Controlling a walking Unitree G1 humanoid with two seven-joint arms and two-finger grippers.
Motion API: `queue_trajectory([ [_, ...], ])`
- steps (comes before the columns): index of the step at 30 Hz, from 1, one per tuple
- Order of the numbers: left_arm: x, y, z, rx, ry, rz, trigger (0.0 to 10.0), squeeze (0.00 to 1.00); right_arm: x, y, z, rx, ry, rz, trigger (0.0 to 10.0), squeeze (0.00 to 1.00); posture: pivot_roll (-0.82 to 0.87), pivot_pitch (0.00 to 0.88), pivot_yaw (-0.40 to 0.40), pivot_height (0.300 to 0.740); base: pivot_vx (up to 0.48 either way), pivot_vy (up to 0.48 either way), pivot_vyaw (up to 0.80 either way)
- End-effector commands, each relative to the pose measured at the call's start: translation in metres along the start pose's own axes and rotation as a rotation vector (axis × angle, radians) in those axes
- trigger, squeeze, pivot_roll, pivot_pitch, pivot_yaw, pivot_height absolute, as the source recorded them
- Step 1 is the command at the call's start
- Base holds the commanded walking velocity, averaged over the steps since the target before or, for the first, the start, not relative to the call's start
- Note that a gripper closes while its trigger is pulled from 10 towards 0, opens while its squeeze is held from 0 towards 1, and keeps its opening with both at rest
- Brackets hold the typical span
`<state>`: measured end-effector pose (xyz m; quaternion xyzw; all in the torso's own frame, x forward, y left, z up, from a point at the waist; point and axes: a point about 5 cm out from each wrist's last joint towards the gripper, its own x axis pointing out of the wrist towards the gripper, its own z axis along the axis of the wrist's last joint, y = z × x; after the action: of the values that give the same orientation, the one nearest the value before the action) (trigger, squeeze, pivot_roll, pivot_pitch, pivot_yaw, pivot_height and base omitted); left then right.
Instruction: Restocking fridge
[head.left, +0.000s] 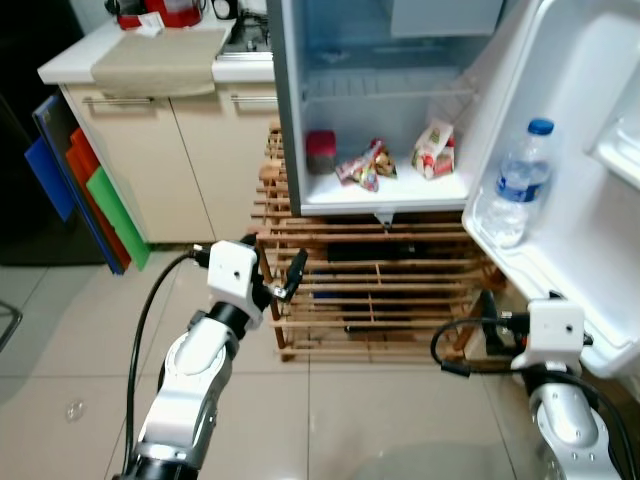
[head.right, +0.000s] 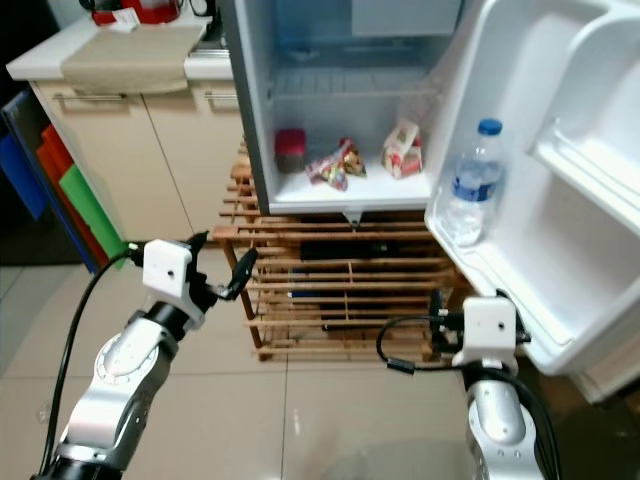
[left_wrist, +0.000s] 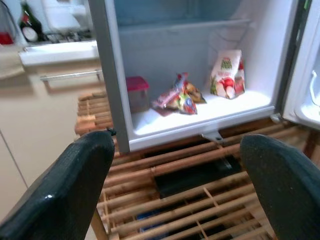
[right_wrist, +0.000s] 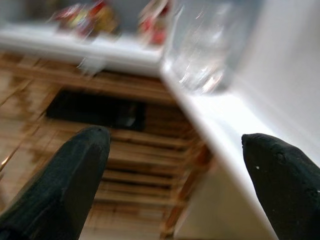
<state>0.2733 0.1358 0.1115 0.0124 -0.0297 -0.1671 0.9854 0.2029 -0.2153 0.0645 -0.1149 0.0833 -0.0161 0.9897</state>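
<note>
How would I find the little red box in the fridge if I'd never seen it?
Look inside the open fridge that sits on the wooden rack, at its bottom shelf. Three things lie there: on the far left, by the fridge wall, stands the small container with a red lid. The other two are crinkly, colourful snack packets; this one is a plain dark tub.

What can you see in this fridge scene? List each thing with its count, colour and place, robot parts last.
fridge: one, white, open, standing on the rack
water bottle: one, clear with blue cap, in the door shelf
container: one, red-lidded, bottom shelf, left
snack packets: colourful, bottom shelf, middle
snack bag: one, white and red, bottom shelf, right
wooden rack: one, brown, under the fridge
boards: blue, orange, green, leaning on the cabinet
left gripper: black, open, before the rack
right gripper: black, open, below the door
</note>
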Motion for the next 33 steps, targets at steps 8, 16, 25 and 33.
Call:
queue_trajectory([
  [8,0.015,0.009,-0.034,0.055,0.230,-0.018,10.0,0.00,-0.045,-0.050,-0.120,-0.076,0.614,-0.178,10.0,0.40,-0.14,0.000,0.072,0.731,0.000,0.000,0.00],
  [16,0.015,0.027,-0.076,0.050,0.558,0.016,10.0,0.00,-0.087,-0.128,-0.158,-0.039,0.992,-0.642,10.0,0.41,-0.16,0.000,0.088,0.731,0.000,0.000,0.00],
  [25,0.023,0.016,-0.080,0.081,0.574,-0.058,10.0,0.00,-0.089,-0.210,-0.107,-0.214,0.748,-0.995,10.0,0.41,-0.18,0.000,0.093,0.731,0.000,0.000,0.00],
  [33,-0.019,0.012,-0.127,0.218,0.917,-0.252,10.0,0.00,-0.007,-0.178,-0.028,-0.077,0.168,-0.703,10.0,0.37,-0.18,0.000,0.084,0.731,0.000,0.000,0.00],
])
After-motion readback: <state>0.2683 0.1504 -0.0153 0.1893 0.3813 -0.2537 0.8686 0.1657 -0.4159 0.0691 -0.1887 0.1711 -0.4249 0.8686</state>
